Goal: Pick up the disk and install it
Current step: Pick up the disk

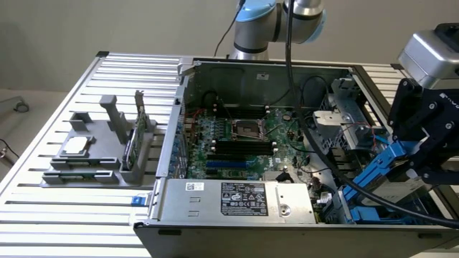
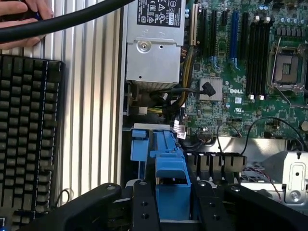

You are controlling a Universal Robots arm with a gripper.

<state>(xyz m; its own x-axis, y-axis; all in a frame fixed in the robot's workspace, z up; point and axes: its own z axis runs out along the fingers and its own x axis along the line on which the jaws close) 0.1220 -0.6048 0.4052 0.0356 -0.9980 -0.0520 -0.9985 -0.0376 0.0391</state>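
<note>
The disk (image 1: 391, 185), a silver-grey drive in blue carrier rails, sits tilted over the corner of the open computer case (image 1: 251, 67) at the exterior view's right. My gripper (image 1: 414, 167) is opening around it from above. In the wrist view the blue carrier (image 2: 171, 166) sits between my two black fingers (image 2: 144, 204), with my gripper (image 2: 172, 197) just above the blue drive bay (image 2: 144, 144) inside the case. The drive's metal body is mostly hidden behind the carrier there.
The case holds a motherboard (image 1: 244, 137), a power supply (image 1: 237, 199) and loose cables. A grey fixture (image 1: 100, 156) with a small chip and a green card stands at the exterior view's left. A keyboard (image 2: 29, 139) and a person's hand (image 2: 21, 12) lie beside the case. A black cable (image 2: 72, 19) crosses overhead.
</note>
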